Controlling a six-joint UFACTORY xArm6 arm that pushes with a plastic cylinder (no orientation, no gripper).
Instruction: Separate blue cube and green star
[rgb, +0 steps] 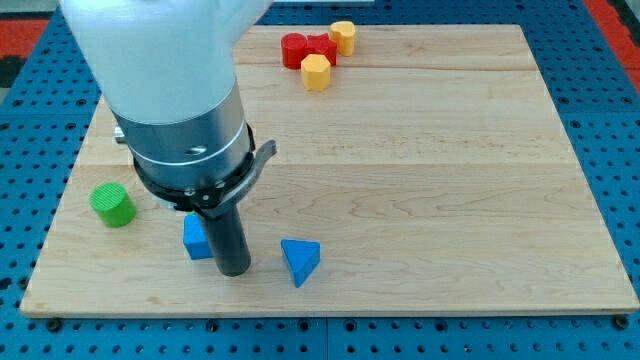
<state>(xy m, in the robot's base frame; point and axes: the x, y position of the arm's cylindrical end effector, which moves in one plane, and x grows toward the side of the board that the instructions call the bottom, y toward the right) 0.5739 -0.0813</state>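
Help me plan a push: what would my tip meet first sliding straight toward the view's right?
Likely the blue triangular block, just right of my tip; depth alignment is uncertain.

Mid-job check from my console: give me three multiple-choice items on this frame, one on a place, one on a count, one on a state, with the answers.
1. Where is my tip relative to the two blue blocks?
A. Between them, right beside the view's-left one
B. At the view's top by the red block
C. To the view's right of both

2. How many yellow blocks are on the board?
A. One
B. Two
C. Four

3. How does the green block stand to the nearest blue block?
A. Stacked on it
B. Touching its side
C. Apart, with bare board between

Answers:
1 A: my tip sits between the blue cube and the blue triangular block, close against the cube.
2 B: one yellow block and another yellow block flank the red block.
3 C: the green block shows wood between itself and the cube.
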